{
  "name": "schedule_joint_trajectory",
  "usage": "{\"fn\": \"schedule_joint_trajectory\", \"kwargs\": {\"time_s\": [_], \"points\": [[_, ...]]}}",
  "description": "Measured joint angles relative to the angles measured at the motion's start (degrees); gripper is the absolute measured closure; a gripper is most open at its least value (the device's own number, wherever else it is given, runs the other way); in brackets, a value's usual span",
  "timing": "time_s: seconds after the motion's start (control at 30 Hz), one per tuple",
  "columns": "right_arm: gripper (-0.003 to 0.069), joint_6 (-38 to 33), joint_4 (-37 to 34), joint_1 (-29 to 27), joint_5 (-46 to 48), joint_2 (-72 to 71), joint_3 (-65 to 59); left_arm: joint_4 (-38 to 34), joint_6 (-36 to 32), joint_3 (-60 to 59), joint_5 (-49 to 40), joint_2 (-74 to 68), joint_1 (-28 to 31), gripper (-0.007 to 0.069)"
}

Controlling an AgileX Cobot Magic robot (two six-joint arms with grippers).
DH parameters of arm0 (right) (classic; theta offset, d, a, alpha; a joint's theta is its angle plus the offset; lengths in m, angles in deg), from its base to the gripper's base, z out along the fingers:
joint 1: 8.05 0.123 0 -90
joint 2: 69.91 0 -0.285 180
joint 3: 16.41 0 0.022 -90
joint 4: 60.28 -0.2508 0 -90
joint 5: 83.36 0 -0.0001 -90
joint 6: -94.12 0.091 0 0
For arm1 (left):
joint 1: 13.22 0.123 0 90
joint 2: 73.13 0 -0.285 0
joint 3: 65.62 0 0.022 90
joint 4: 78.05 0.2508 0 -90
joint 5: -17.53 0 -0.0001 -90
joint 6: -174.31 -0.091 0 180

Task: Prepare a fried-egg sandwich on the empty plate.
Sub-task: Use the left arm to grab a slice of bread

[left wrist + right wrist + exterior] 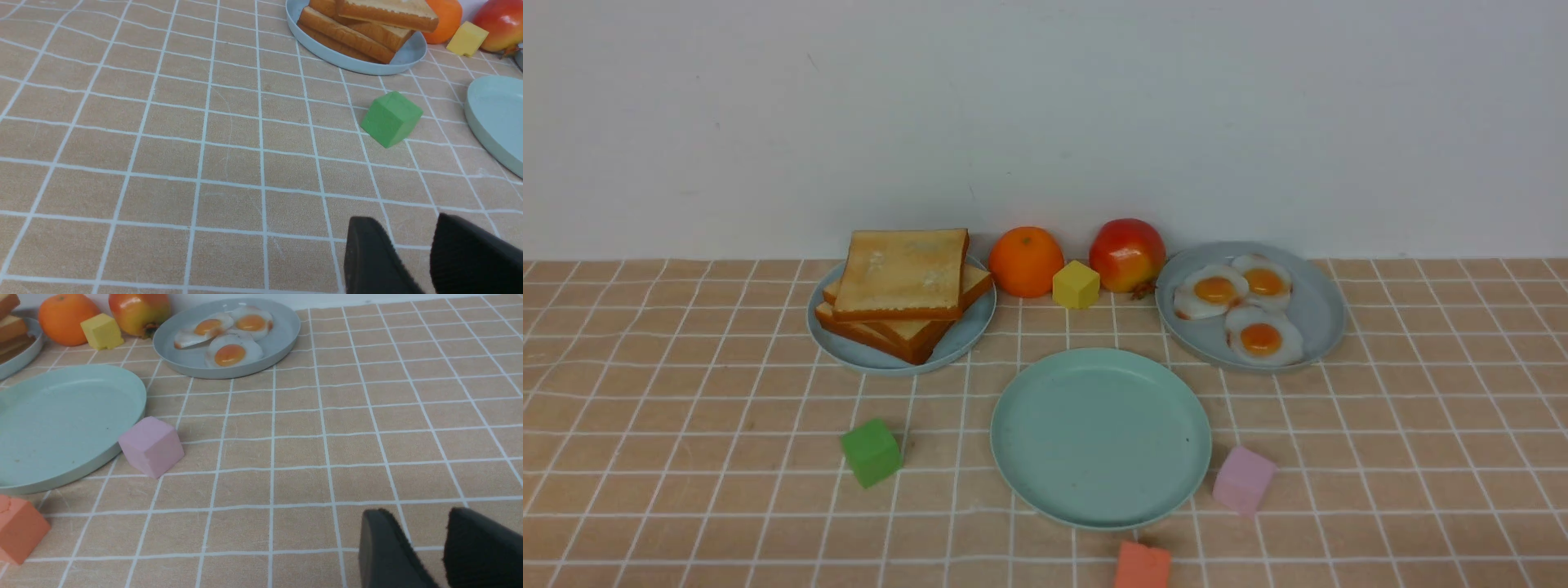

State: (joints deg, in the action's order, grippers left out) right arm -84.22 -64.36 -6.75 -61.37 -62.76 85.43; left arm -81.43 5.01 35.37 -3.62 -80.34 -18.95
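Nearest the robot, neither arm shows in the front view; only the wrist views catch the black fingertips. The left gripper (408, 245) has its jaws parted with bare cloth between them and nothing held, and the right gripper (425, 535) is the same (both pairs of fingers are cut off by the frame edge). Next comes an orange-red cube (1142, 566), its lower part cut off by the front view's bottom edge. Beyond it the mint-green plate (1101, 437) lies empty at the middle of the checked tablecloth (686, 408), with a green cube (872, 452) apart to its left and a pink cube (1243, 480) just beside its right rim; whether they touch is hard to tell. Farther back on the left, toast slices (903, 278) are stacked askew on a blue-grey plate (968, 331), the lower slices partly hidden and hard to count. On the right, three fried eggs (1262, 336) overlap on another blue-grey plate (1319, 314). Between them, by the wall, sit an orange (1026, 261), a yellow cube (1076, 284) and a red-yellow fruit (1127, 255).
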Motion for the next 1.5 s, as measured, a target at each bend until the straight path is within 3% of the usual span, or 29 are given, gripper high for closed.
{"fn": "schedule_joint_trajectory", "kwargs": {"time_s": [0.2, 0.47, 0.63, 0.7, 0.8, 0.93, 1.1, 1.2, 1.33, 1.4, 1.43, 1.5], "points": [[0.0419, 0.0, 0.0, 0.0, 0.0, 0.0, 0.0, 0.1, -0.1, 0.0, 0.0, 0.0, 0.0, 0.0387], [0.0419, 0.0, 0.0, 0.0, 0.0, 0.0, 0.0, 9.9, -4.1, 0.0, 0.0, 0.0, 0.0, 0.0387], [0.0419, 0.0, 0.0, 0.0, 0.0, 0.0, 0.0, 11.8, -3.8, 0.0, 2.1, 0.0, 0.0, 0.0387], [0.0419, 0.0, 0.0, 0.0, 0.0, 0.0, 0.0, 6.9, -0.5, 0.0, 7.0, 0.0, 0.0, 0.0387], [0.0419, 0.0, 0.0, 0.0, 0.0, 0.0, 0.0, -7.1, 9.7, 0.0, 16.7, 0.0, 0.0, 0.0387], [0.0419, 0.0, 0.0, 0.0, 0.0, 0.0, 0.0, -20.3, 19.1, 0.0, 24.9, 0.0, 0.0, 0.0387], [0.0419, 0.0, 0.0, 0.0, 0.0, 0.0, 0.0, -26.2, 22.0, 0.0, 30.1, 0.0, 0.0, 0.0387], [0.0419, 0.0, 0.0, 0.0, 0.0, 0.0, 0.0, -23.6, 21.9, 3.6, 23.5, -0.1, 0.0, 0.0400], [0.0419, 0.0, 0.0, 0.0, 0.0, 0.0, 0.0, -16.7, 18.7, 12.2, 12.4, -5.3, 0.0, 0.0470], [0.0419, 0.0, 0.0, 0.0, 0.0, 0.0, 0.0, -13.3, 11.1, 20.0, 2.8, -14.0, 0.0, 0.0561], [0.0419, 0.0, 0.0, 0.0, 0.0, 0.0, 0.0, -13.2, 10.4, 20.6, 2.1, -14.0, 0.0, 0.0567], [0.0419, 0.0, 0.0, 0.0, 0.0, 0.0, 0.0, -13.4, 0.2, 28.7, -9.0, -24.2, -1.1, 0.0638]]}}
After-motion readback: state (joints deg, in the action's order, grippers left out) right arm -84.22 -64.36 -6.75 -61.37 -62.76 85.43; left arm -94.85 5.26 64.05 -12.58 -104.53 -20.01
